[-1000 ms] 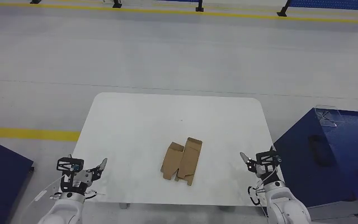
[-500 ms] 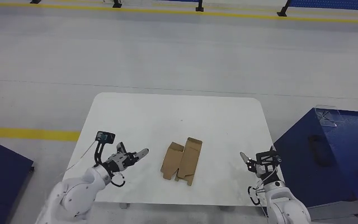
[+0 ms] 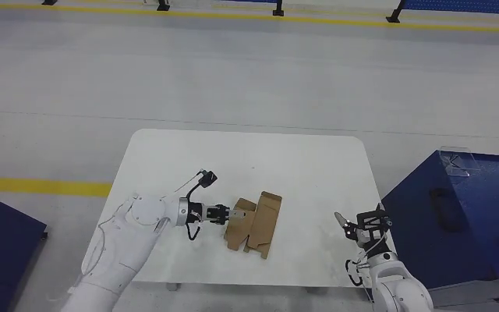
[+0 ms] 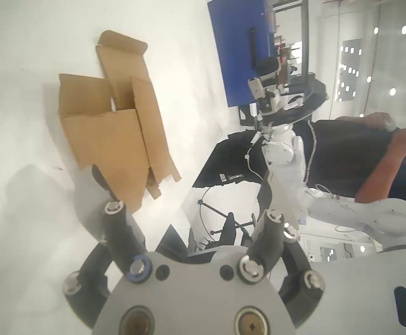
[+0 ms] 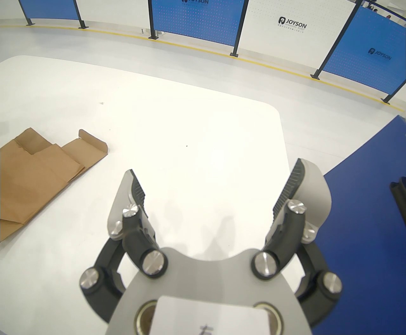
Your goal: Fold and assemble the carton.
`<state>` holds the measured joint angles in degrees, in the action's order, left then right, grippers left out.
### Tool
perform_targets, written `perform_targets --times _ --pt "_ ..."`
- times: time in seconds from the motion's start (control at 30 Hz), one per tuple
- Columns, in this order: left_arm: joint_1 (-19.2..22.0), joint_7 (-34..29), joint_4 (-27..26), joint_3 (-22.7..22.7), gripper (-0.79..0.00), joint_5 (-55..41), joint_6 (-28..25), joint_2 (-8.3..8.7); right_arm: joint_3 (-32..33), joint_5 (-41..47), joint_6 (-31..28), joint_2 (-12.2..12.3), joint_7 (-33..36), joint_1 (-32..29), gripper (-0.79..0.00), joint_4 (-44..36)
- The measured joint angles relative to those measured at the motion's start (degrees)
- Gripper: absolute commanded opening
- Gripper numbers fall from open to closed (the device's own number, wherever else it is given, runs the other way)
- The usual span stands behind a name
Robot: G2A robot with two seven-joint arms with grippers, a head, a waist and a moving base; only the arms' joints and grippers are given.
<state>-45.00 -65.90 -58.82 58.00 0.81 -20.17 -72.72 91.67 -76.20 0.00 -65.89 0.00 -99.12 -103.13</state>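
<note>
Two blue things flank the white worktop (image 3: 234,156): a cabinet (image 3: 448,210) just off its right side and a block (image 3: 15,234) off its near left corner. A yellow line (image 3: 54,187) crosses the grey floor to the left, and blue barriers (image 5: 196,16) stand along the far side of the floor.

The carton (image 3: 253,225) lies flat and brown on the worktop, a little nearer the robot than the middle. Its panels overlap in two long strips, with short flaps at the far end; one flap's edge curls up slightly. Bare worktop lies between the carton and the right pincer (image 5: 215,168).

The left pincer (image 3: 222,211) hovers at the carton's left edge, its arm stretched across the near left part of the worktop. It is spread wide and clasps nothing. In the left wrist view the tip of one finger covers part of the carton's near edge, but I cannot tell whether the two touch. The other finger (image 4: 280,206) stands clear of the cardboard.

The right pincer is also spread wide and empty. It hangs over the worktop's near right corner, just beside the cabinet and well apart from the carton.
</note>
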Motion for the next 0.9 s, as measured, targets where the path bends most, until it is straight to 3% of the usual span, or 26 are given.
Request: perform_targets --times 0.2,0.5,0.9 --pt "3.51 1.38 6.32 -3.87 -0.394 1.36 0.39 -1.32 0.00 0.00 0.00 0.00 0.00 0.00 0.000 0.00" --pt "6.28 2.72 12.50 -5.90 -0.437 2.29 0.06 -2.18 0.00 0.00 0.00 0.00 0.00 0.00 0.000 0.00" --pt "8.39 6.47 18.96 -10.53 -0.422 4.89 0.61 -4.49 0.00 0.00 0.00 0.00 0.00 0.00 0.000 0.00"
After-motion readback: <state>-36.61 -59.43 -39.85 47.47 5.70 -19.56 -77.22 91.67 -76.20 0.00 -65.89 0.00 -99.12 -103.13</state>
